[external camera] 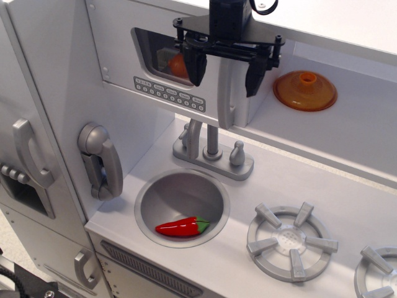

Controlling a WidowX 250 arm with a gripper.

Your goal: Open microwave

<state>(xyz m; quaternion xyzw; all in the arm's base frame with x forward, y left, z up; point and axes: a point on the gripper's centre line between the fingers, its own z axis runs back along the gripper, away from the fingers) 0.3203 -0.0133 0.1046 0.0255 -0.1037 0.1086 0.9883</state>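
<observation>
Your gripper (224, 68) hangs at the top of the frame with its jaws spread wide, one finger in front of the microwave (170, 65) window and the other just past the door's right edge. The vertical bar handle (227, 99) sits between them, untouched as far as you can tell. The microwave door looks closed. Below, a red pepper (182, 227) lies in the sink (180, 200), and an orange lid (305, 90) rests on the shelf at right.

Open end effector (224, 69) astride microwave (170, 65) handle (227, 99)
</observation>
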